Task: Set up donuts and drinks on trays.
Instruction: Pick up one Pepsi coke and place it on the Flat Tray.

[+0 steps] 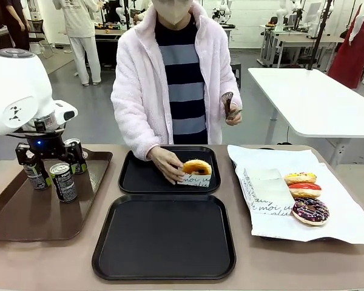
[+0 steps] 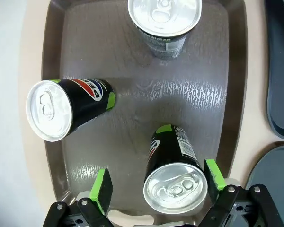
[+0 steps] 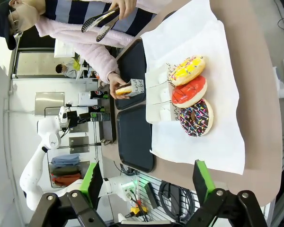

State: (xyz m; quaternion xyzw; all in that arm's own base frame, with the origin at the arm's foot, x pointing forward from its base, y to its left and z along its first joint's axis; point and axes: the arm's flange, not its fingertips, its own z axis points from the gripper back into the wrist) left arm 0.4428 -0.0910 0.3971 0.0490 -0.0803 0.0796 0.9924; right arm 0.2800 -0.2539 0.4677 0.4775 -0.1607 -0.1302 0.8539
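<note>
Left wrist view looks straight down on the brown tray, where the left claw hangs with its green pads spread wide on either side of an upright can. Nothing is gripped yet. The can stands off-centre in the gap, close to one pad and well apart from the other.

To my eye the step is picking up this drink. I'd shift the claw sideways first so both pads meet the can together and don't shove it over. Then come down past the silver top and close on the dark body, since the rim would likely slip. A second can and a third stand apart on the same tray, so lifting straight up looks safest.

The near black tray is bare and seems the easier target. On the far black tray, the person's hand rests by a sleeved donut.

The right claw is spread and holds nothing, high above the tabletop.
</note>
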